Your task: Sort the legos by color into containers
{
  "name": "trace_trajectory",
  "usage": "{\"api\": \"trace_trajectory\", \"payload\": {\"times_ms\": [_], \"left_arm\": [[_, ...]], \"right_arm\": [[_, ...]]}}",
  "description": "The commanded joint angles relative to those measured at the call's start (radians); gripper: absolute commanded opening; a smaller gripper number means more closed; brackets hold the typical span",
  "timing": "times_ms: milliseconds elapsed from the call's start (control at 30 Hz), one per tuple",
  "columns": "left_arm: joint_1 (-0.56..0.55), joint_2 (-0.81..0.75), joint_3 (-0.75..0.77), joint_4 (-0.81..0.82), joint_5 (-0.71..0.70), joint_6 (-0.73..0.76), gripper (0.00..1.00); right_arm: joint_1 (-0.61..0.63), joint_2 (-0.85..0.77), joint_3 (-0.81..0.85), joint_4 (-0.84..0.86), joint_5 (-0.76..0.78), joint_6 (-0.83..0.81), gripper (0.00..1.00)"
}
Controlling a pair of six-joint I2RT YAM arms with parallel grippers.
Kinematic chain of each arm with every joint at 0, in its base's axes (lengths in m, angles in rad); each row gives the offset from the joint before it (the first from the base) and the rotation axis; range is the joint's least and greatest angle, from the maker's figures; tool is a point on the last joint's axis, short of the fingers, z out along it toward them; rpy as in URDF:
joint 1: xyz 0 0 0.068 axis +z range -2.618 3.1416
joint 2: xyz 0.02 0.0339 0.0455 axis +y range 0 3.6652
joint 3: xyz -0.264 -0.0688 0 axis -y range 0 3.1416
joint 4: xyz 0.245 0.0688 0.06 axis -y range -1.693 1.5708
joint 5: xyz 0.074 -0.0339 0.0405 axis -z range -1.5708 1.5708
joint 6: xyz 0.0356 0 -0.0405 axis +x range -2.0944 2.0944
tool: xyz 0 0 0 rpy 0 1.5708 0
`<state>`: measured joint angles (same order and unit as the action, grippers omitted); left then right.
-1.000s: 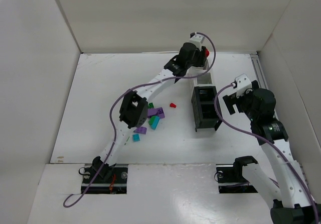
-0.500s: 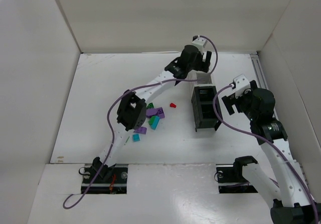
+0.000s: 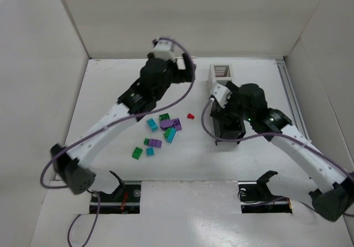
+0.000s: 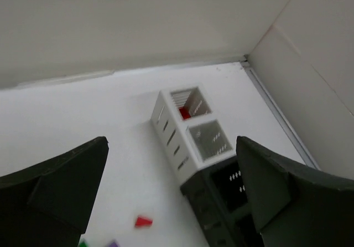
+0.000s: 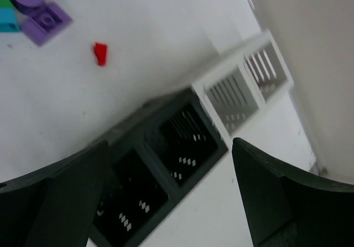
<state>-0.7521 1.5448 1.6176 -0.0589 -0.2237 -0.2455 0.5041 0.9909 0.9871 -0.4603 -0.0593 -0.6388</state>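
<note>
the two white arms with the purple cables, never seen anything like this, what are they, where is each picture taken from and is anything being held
This is a robot: a left arm and a right arm bolted to a white table. The wide picture looks down from above. The other two come from a camera on each wrist, so the dark shapes at their sides are that arm's own fingers. The left gripper and the right gripper are both open and hold nothing. On the table stands a row of four small slatted containers, two white and two black. The far white one has a red brick in it. Loose legos in purple, green, cyan and red lie nearby.
</note>
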Motion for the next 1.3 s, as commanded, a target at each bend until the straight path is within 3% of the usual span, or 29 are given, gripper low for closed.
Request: {"api": "trace_trajectory", "payload": {"times_ms": [0,33,100,200,367,700,1033,1267], "left_arm": [[-0.006,-0.249,-0.385,-0.005,-0.181,-0.17,1.0],[-0.006,-0.387,-0.463,-0.054,-0.209,-0.305,1.0],[-0.006,-0.506,-0.659,-0.087,-0.209,-0.401,1.0],[-0.006,-0.675,-0.793,-0.197,-0.198,-0.618,1.0],[-0.006,-0.822,-0.982,-0.275,-0.147,-0.745,1.0],[-0.006,-0.833,-1.003,-0.401,-0.147,-0.81,1.0],[-0.006,-0.854,-1.021,-0.42,-0.157,-0.839,1.0],[-0.006,-0.888,-1.03,-0.452,-0.157,-0.861,1.0]], "right_arm": [[0.158,0.17,0.14,-0.003,0.055,-0.087,0.95],[0.172,0.21,0.159,-0.003,0.055,-0.087,0.93],[0.172,0.315,0.182,0.037,-0.002,-0.087,0.9],[0.148,0.423,0.231,0.066,-0.092,-0.087,0.84],[0.137,0.659,0.356,0.055,-0.126,-0.127,0.83],[0.128,0.896,0.41,0.095,-0.168,-0.104,0.78],[0.119,0.974,0.41,0.156,-0.12,-0.023,0.68],[0.119,0.974,0.38,0.21,-0.047,0.036,0.52]]}}
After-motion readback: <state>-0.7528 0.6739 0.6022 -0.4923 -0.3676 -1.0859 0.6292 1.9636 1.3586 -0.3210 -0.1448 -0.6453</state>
